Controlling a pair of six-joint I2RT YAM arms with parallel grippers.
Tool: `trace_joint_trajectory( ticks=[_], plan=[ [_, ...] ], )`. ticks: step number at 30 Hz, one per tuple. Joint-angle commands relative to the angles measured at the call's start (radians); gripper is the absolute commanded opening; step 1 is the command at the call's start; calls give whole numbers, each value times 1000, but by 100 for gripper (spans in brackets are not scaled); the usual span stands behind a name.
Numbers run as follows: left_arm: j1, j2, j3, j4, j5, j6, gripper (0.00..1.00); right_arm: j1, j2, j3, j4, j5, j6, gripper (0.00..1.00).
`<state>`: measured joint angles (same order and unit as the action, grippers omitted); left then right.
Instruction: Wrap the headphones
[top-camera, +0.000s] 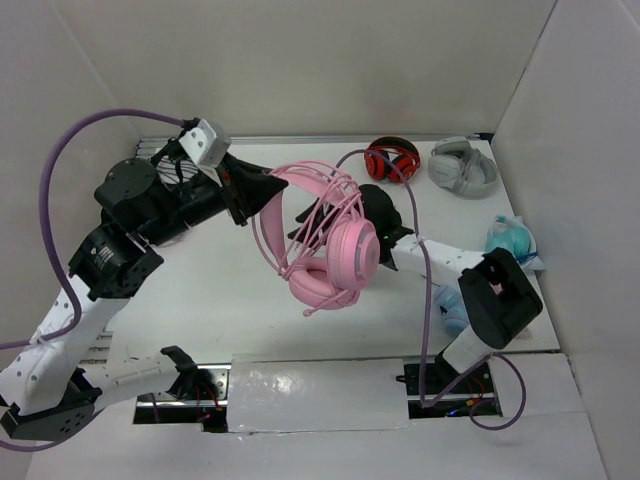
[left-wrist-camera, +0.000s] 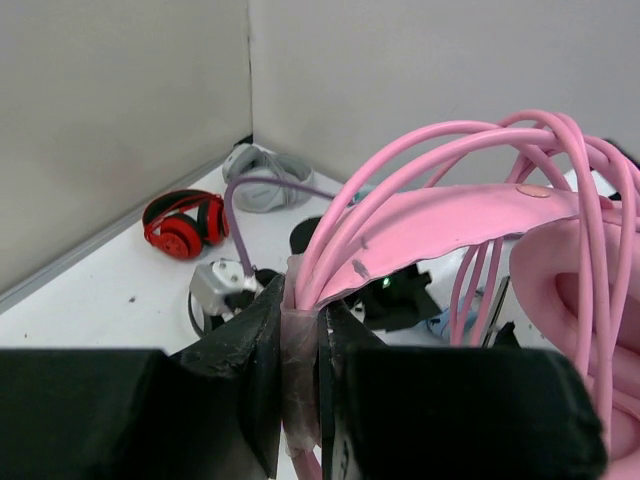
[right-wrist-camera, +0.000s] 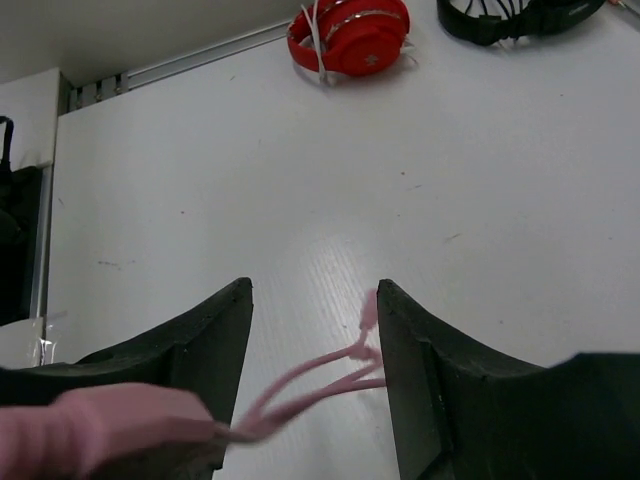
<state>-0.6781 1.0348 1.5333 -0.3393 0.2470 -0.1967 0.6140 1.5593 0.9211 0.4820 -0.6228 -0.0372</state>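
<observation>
- While both arms meet over the middle of the white surface (top-camera: 200, 290), the headphones (top-camera: 322, 283) appear to hang clear of it between them, cups (top-camera: 350, 248) lowermost.
- Not part of the work: a red set (top-camera: 391, 160) and a grey set (top-camera: 462, 166) lie at the far edge of the surface, well apart from the arms.
- Left end effector (left-wrist-camera: 300, 335): clenched on the headphones at the headband (left-wrist-camera: 450, 215), where several strands of cable (left-wrist-camera: 460, 135) also enter the jaws.
- Right end effector (right-wrist-camera: 315, 300): jaws apart, gripping nothing; in the overhead view it sits just beside the cups.
- Cable: a number of loops already arch over the headband and run down toward the cups, so the wrapping is judged well advanced.
- Two loose strands (right-wrist-camera: 310, 380) cross the gap of the right jaws unpinched, one tip close to a finger (right-wrist-camera: 420, 360); whether that tip is the plug cannot be told.
- Left to do, as a judgement: take up this last length, secure it against the coil, and lower the headphones onto the surface.
</observation>
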Motion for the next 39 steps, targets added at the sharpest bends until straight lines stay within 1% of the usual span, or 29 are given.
trace_joint_trajectory(
  ticks=[1, 4, 7, 10, 12, 14, 15, 16, 17, 18, 19, 21, 23, 24, 25, 27, 28, 30, 31, 33, 34, 35, 36, 37, 38, 39],
  plan=[
    [-6, -5, 86, 105, -20, -101, 0, 23, 37, 1, 179, -35, 83, 60],
    [-5, -5, 120, 83, -21, -104, 0, 53, 97, 42, 191, -38, 92, 61],
    [-5, -10, 131, 79, -64, -106, 0, 78, 148, 71, 208, -46, 106, 60],
    [-6, -9, 149, 60, -87, -103, 0, 99, 183, 49, 295, -31, 131, 56],
    [-6, -12, 154, 51, -89, -107, 0, 112, 218, 38, 380, -38, 167, 55],
    [-6, -16, 149, 51, -97, -115, 0, 119, 243, 44, 426, -37, 194, 48],
    [-6, -16, 149, 52, -129, -115, 0, 125, 260, 42, 440, -34, 213, 42],
    [-6, -16, 151, 52, -150, -116, 0, 131, 263, 35, 473, -28, 226, 25],
    [-6, -15, 151, 57, -207, -118, 0, 133, 263, -2, 507, -19, 250, 18],
    [-6, -13, 146, 62, -234, -116, 0, 141, 255, -27, 544, 10, 266, 13],
    [-6, -12, 142, 69, -242, -119, 0, 144, 249, -51, 584, 18, 278, 12],
    [-5, -6, 128, 88, -339, -122, 0, 161, 234, -112, 598, 49, 303, 12],
    [2, 17, 119, 108, -397, -132, 0, 176, 225, -177, 606, 121, 325, 11],
    [8, 31, 122, 108, -460, -144, 0, 191, 216, -194, 609, 159, 336, 4],
    [14, 50, 126, 109, -485, -150, 0, 200, 212, -224, 601, 188, 353, 0],
    [44, 111, 157, 91, -549, -168, 0, 213, 196, -252, 572, 218, 408, 0],
    [54, 131, 169, 85, -578, -178, 0, 228, 168, -301, 582, 262, 451, 0],
    [84, 201, 194, 69, -642, -204, 0, 259, 118, -376, 602, 300, 493, 0],
    [94, 218, 195, 65, -667, -217, 0, 274, 96, -395, 590, 355, 505, 0],
    [135, 278, 203, 53, -698, -275, 0, 315, 56, -406, 503, 446, 508, 0],
    [155, 300, 214, 5, -683, -309, 0, 357, 27, -395, 387, 493, 501, 0],
    [199, 342, 235, -27, -663, -343, 0, 384, 16, -390, 338, 593, 502, 0],
    [221, 366, 246, -53, -643, -403, 0, 410, 4, -387, 295, 647, 508, 0],
    [235, 404, 252, -82, -632, -420, 0, 458, -14, -386, 230, 687, 511, 0],
    [256, 419, 252, -95, -631, -435, 0, 480, -27, -386, 190, 795, 528, 0],
    [265, 433, 252, -105, -631, -460, 0, 498, -37, -378, 111, 828, 545, 0]
  ],
)
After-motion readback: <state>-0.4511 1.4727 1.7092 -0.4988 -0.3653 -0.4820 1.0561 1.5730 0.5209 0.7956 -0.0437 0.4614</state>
